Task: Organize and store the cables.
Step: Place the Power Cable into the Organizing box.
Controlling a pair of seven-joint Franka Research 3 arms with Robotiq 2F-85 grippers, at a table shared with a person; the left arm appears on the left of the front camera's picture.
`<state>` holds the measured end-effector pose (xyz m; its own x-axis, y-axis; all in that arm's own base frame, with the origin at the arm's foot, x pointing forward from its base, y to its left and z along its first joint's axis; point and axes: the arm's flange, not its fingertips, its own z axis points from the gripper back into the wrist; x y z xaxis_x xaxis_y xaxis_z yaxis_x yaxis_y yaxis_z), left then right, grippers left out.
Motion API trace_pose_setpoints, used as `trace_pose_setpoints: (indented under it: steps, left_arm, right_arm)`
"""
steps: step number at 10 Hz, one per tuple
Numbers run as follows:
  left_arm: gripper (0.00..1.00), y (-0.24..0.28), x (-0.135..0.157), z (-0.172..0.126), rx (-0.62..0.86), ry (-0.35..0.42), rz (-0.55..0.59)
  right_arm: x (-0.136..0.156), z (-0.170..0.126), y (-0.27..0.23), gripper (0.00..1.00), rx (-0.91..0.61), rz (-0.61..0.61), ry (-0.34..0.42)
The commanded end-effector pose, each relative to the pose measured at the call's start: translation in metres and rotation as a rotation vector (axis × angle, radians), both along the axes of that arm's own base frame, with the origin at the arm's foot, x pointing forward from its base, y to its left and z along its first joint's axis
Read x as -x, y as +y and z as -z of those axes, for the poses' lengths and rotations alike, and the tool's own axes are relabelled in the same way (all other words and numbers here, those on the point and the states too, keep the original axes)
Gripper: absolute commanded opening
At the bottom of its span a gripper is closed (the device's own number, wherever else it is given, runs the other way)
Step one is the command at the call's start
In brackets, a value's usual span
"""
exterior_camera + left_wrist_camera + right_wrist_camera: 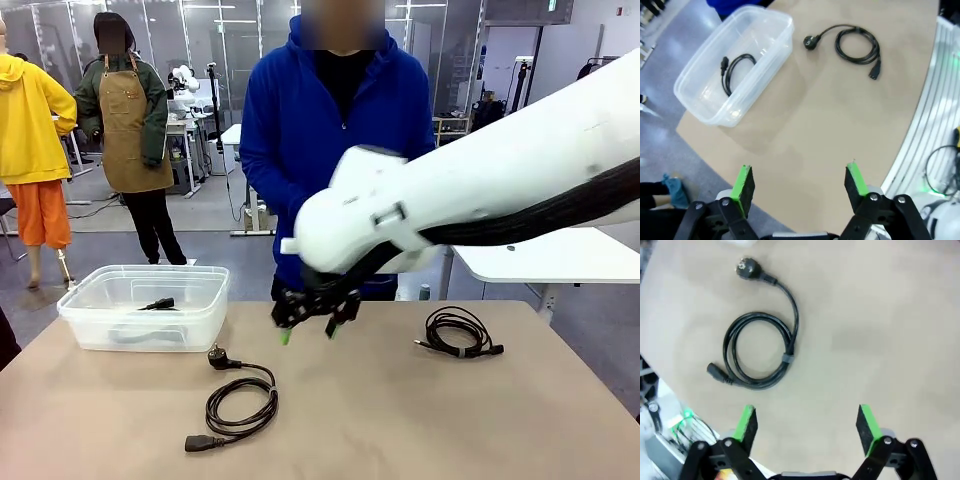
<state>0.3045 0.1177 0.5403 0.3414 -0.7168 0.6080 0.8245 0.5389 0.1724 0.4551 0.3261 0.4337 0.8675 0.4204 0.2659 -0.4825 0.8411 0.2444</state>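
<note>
Tabletop, matte beige laminate with a rounded corner [400,420], taking up the lower part of the front view. Storage bin, clear plastic, rectangular with rounded corners and a rolled rim [90,325], lidless, standing upright on the far left part of the tabletop, close to its left edge. Behind the table: one person in a bright blue hooded jacket over a black top [300,130], standing at the middle of the far edge; a plain white desk [540,255] off to the right on a polished grey floor [210,250]; glass partitions [240,50] farther back.
</note>
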Motion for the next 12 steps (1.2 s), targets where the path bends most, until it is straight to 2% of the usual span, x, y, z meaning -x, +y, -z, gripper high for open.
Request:
trace_pose_setpoints:
  steps: [1,2,3,5,7,9,11,12]
  left_arm:
    - [0.92,-0.053,-0.002,-0.016,-0.019,0.052,0.011]
    - [0.92,-0.08,-0.008,-0.019,-0.065,0.064,-0.039]
    - [0.92,-0.112,-0.009,-0.021,-0.088,0.149,-0.028]
    - [0.92,-0.16,-0.009,-0.023,-0.096,0.211,-0.028]
    - [0.92,-0.209,-0.006,-0.02,-0.122,0.282,-0.01]
    - [0.92,-0.262,-0.008,-0.004,-0.105,0.363,0.066]
    - [0.92,-0.316,-0.015,0.016,-0.092,0.452,-0.021]
    - [0.92,-0.338,-0.02,0.023,-0.06,0.499,-0.106]
  right_arm:
    - [0.062,-0.02,-0.095,1.0,-0.14,-0.197,-0.084]
    - [0.079,-0.027,-0.133,1.0,-0.181,-0.278,-0.13]
    - [0.098,-0.036,-0.175,1.0,-0.18,-0.256,-0.196]
    - [0.131,-0.045,-0.234,1.0,-0.214,-0.232,-0.276]
    - [0.161,-0.053,-0.299,1.0,-0.277,-0.133,-0.272]
    - [0.183,-0.05,-0.356,1.0,-0.321,-0.051,-0.27]
    - [0.207,-0.033,-0.4,1.0,-0.391,-0.063,-0.33]
    - [0.221,-0.023,-0.417,1.0,-0.409,-0.103,-0.398]
